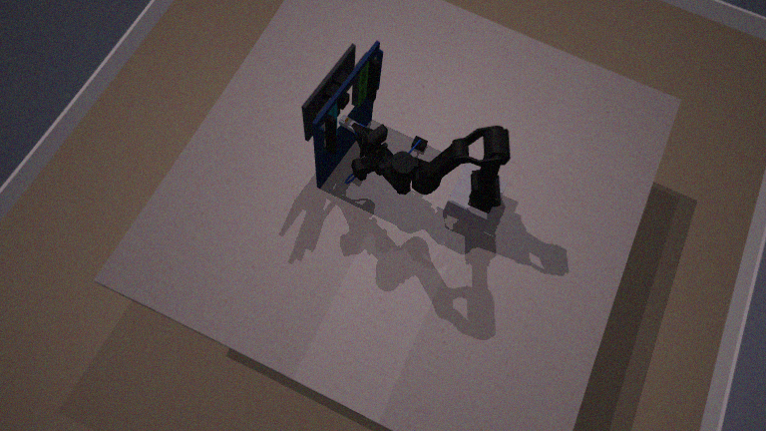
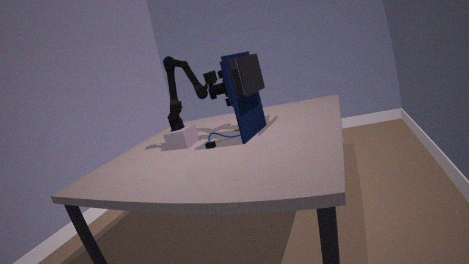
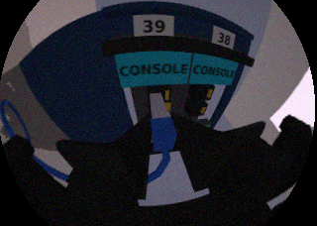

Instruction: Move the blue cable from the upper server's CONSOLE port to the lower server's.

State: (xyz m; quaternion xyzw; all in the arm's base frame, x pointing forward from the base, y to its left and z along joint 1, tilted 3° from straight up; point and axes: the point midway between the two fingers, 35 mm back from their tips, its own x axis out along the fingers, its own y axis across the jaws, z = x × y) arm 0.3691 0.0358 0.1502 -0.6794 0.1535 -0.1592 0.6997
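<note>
Bluish-gray walls (image 2: 276,22) and a tan floor (image 1: 609,19) (image 2: 380,164) surround a pale, speckled rectangular tabletop (image 1: 236,245) (image 2: 207,178). On the blue cable, the blue plug (image 3: 163,134) is clamped between the fingers of the black parallel-jaw gripper (image 3: 160,117), in front of the ports under the teal CONSOLE label (image 3: 155,69) below "39"; whether it is seated, I cannot tell. Beyond stands the upright blue panel (image 1: 321,161) (image 2: 254,124) (image 3: 64,77), on the tabletop.
</note>
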